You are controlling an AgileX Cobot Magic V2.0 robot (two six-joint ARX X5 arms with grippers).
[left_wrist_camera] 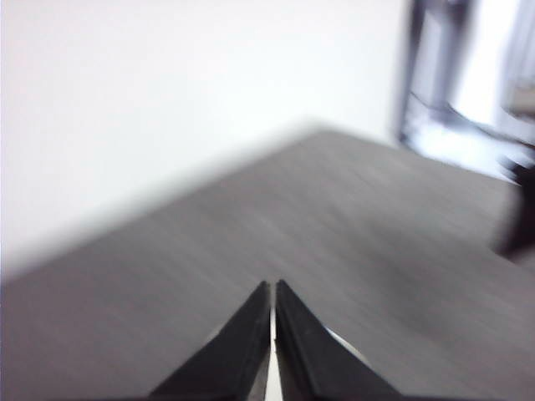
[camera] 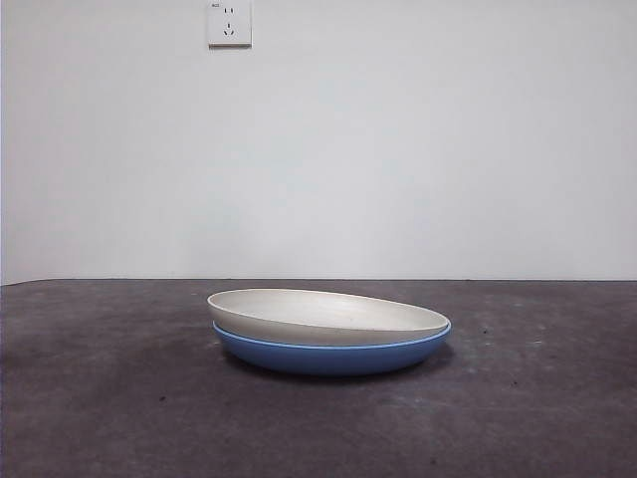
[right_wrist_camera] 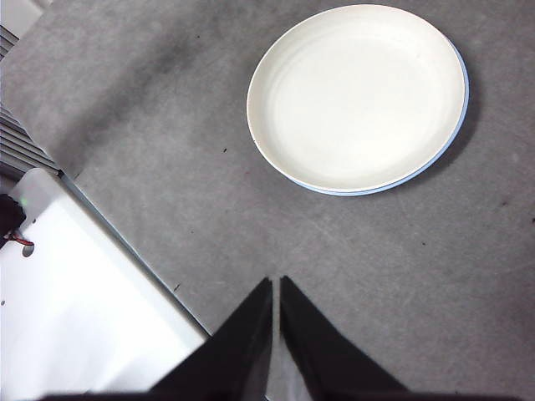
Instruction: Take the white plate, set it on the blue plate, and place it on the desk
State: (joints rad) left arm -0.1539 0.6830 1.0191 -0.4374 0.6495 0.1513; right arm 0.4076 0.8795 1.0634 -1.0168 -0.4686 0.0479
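Nearest the front camera, the white plate [camera: 328, 314] is seen resting inside the blue plate [camera: 333, 354], tipped a little, both on the dark counter [camera: 100, 398]. If the white plate is lifted by its thin rim, it could slip, or the blue plate could be dragged along, because the two are nested closely. The right tool [right_wrist_camera: 276, 288] is held high above the counter, well apart from the plates, with its jaws pressed together and nothing held. The left tool [left_wrist_camera: 273, 292] is also closed and empty, and the white plate's rim is seen behind its fingertips.
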